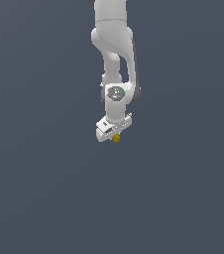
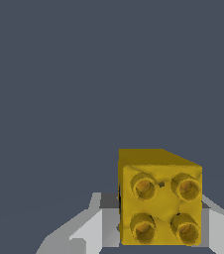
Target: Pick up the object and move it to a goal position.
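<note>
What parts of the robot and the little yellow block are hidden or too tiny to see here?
- Yellow block, exterior view: too small to show its studs or its contact with the gripper.
- Arm, exterior view: its top is cut off by the picture's edge.
- Fingers, wrist view: cut off by the picture's edge and partly behind the block, so the grip is unclear.
- Goal position: no marker in either view.

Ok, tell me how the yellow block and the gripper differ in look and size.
Colour: the yellow block is mustard yellow, while the gripper is white with grey shading. Size: in the exterior view the block is a tiny speck under the far bulkier gripper. Surface: the block's face carries four round studs, while the gripper's fingers look flat and plain. Both share blocky, hard-edged shapes and sit together at the arm's tip.
</note>
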Robot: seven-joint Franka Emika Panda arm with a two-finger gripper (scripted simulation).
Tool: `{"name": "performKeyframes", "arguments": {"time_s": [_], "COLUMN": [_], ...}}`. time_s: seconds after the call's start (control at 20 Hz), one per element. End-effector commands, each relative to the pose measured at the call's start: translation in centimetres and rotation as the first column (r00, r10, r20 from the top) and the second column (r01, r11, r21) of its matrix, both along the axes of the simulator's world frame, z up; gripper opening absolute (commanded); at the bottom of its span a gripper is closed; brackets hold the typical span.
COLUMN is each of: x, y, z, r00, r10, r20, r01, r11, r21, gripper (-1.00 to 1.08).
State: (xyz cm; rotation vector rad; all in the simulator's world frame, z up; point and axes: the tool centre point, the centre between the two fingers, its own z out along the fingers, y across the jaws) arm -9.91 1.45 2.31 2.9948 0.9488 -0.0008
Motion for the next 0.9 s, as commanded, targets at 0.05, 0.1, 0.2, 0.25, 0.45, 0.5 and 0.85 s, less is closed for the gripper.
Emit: {"name": "performKeyframes", "arguments": {"time_s": [0.05, 0.1, 0.2, 0.25, 0.45, 0.5, 0.85], "x": [0.1, 0.2, 0.3, 0.3, 0.7, 0.8, 1.9], "y": [0.1, 0.1, 0.2, 0.3, 0.6, 0.7, 1.6], "z": [0.6, 0.9, 1.6, 2.1, 4.4, 5.2, 11.4], "r00": [1.000, 1.000, 1.000, 1.000, 1.000, 1.000, 1.000], "r10": [0.001, 0.001, 0.001, 0.001, 0.001, 0.001, 0.002], "r20": [0.000, 0.000, 0.000, 0.000, 0.001, 0.001, 0.000], "r01": [-0.001, -0.001, -0.001, -0.001, -0.001, -0.001, -0.002], "r11": [1.000, 1.000, 1.000, 1.000, 1.000, 1.000, 1.000], "r21": [0.000, 0.000, 0.000, 0.000, 0.000, 0.000, 0.001], "gripper": [-1.00, -1.00, -1.00, -1.00, -1.00, -1.00, -1.00]}}
